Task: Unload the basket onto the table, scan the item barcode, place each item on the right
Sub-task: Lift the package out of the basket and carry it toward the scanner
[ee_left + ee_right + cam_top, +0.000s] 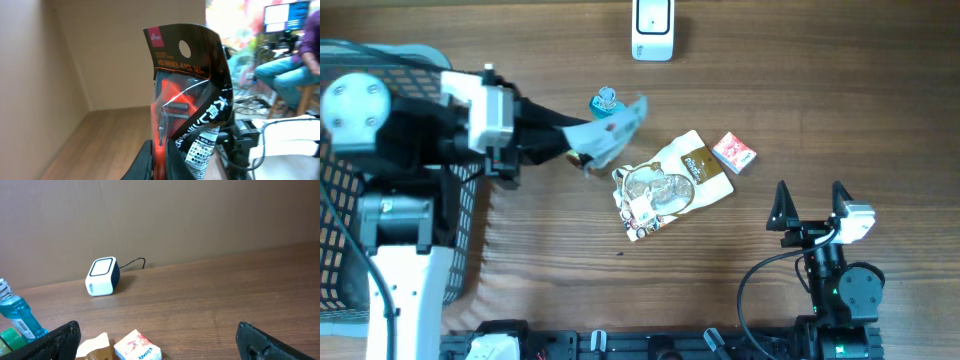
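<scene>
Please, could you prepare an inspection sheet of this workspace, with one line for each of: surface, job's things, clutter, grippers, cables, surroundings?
Surface: wooden table, no spills seen.
Job's things: white scanner at the far edge; hex wrench packet lifted off the table.
Clutter: blue bottle, snack bag, small red box, black mesh basket at the left.
Grippers: left gripper shut on the hex wrench packet; right gripper open, empty, touching nothing.
Cables: scanner cable behind the scanner; black cable by the right arm's base.
Surroundings: seated person and monitor beyond the table, blurred.
</scene>
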`<state>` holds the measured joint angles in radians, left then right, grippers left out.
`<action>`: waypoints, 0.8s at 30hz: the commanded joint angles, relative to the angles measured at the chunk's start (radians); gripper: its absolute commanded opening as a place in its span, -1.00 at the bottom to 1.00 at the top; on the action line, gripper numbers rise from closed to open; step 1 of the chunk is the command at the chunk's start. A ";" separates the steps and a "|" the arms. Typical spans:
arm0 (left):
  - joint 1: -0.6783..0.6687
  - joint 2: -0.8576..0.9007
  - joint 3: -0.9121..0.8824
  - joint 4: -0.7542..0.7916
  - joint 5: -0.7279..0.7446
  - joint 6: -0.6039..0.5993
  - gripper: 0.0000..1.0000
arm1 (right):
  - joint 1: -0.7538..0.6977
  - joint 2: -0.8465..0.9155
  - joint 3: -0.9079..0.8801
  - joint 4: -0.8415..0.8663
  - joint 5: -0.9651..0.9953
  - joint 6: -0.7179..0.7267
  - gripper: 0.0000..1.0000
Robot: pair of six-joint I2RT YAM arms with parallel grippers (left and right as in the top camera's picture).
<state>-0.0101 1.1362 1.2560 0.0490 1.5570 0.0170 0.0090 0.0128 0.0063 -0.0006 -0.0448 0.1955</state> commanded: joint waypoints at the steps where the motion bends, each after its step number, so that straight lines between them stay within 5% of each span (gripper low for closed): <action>1: -0.035 0.050 0.010 0.000 0.018 -0.072 -0.91 | 0.004 -0.005 -0.001 0.003 -0.010 -0.011 1.00; 8: -0.039 0.088 0.010 0.001 0.018 -0.261 -0.92 | 0.004 -0.005 -0.001 0.003 -0.010 -0.011 1.00; 17: -0.039 0.088 0.010 0.014 0.000 -0.299 -0.92 | 0.004 -0.005 -0.001 0.003 -0.010 -0.012 1.00; 24: -0.051 0.090 0.010 -0.050 -0.518 -0.325 -0.92 | 0.004 -0.005 -0.001 0.003 -0.010 -0.011 1.00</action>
<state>-0.0467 1.2304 1.2556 -0.0013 1.3567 -0.2760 0.0090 0.0128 0.0063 -0.0006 -0.0448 0.1955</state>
